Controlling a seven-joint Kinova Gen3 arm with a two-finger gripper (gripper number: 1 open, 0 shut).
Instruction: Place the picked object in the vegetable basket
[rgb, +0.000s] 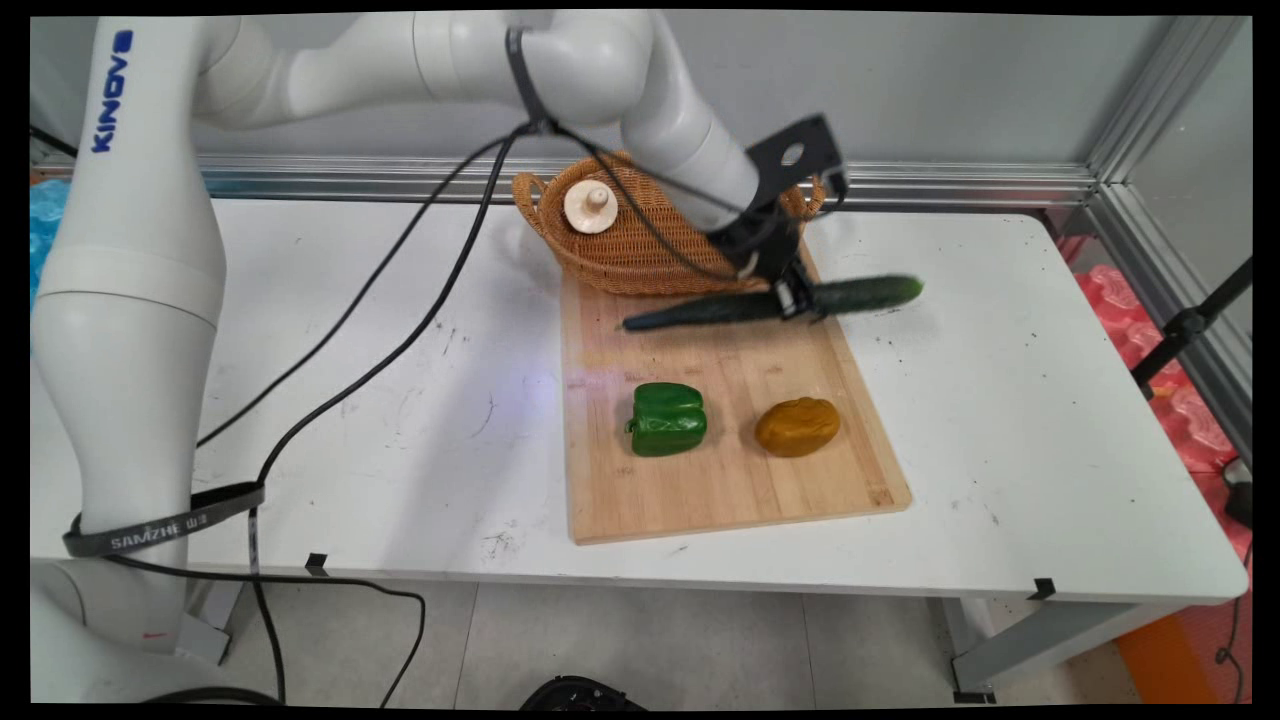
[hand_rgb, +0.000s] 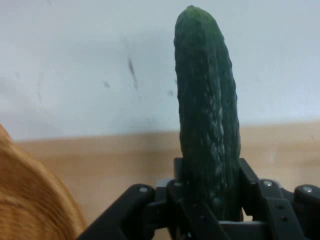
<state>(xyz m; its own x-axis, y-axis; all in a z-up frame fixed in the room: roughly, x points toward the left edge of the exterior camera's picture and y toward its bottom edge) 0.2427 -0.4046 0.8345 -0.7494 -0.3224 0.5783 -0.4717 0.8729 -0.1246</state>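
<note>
Currently the gripper (rgb: 795, 298) is clamped around a cucumber (rgb: 770, 303), held level just above the cutting board's (rgb: 720, 480) far end; wicker basket (rgb: 640, 245) just behind, green pepper (rgb: 668, 419) and potato (rgb: 797, 426) nearer the camera.

White table (rgb: 1000, 420): wooden cutting board (rgb: 720, 480) at centre, wicker basket (rgb: 640, 250) touching board's far edge
</note>
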